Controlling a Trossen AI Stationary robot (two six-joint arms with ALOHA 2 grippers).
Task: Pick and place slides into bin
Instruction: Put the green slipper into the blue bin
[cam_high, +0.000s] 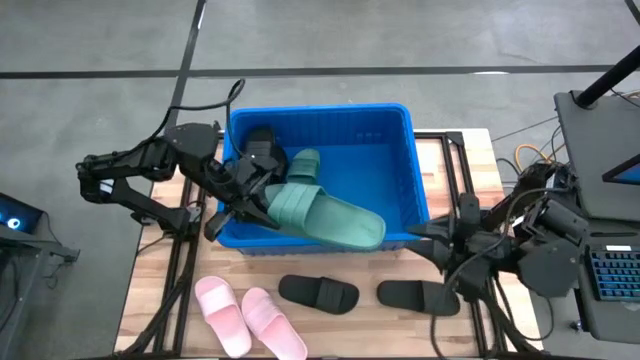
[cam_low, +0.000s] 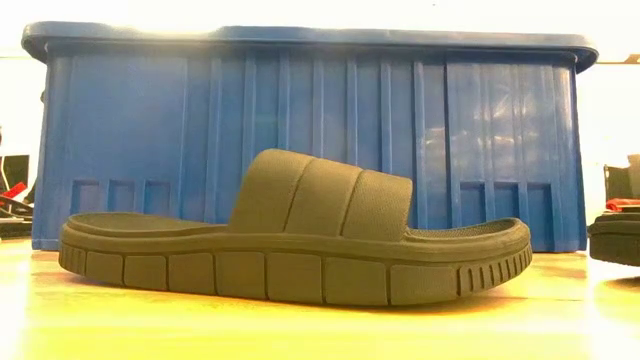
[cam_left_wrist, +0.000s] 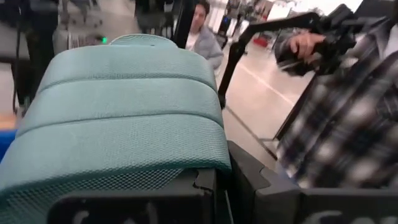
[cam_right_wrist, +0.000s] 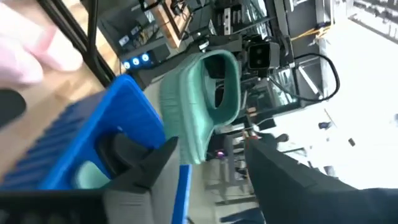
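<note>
Wooden slats form the tabletop (cam_high: 330, 320), with grey floor beyond it at twelve o'clock. Toward the table's twelve o'clock edge stands the bin (cam_high: 395, 120), bright blue, and the left gripper (cam_high: 262, 178) is over its nine o'clock wall, fingers clamped on the strap end of a green slide (cam_high: 325, 213). That slide lies tilted, its long axis running from ten o'clock toward four o'clock, its heel held high above the bin's six o'clock rim. A second green slide (cam_high: 305, 162) lies inside the bin just beyond it. The coming move, I judge, turns on this: the held slide's heel points to the right gripper, which must take it before the left lets go.

On the boards at six o'clock of the bin lie two black slides (cam_high: 318, 293), long axes running nine to three, and two pink slides (cam_high: 222, 312) toward seven o'clock. The right gripper (cam_high: 425, 232) sits at the bin's four o'clock corner, jaws parted and empty; it is the nearer arm to the black pair.
</note>
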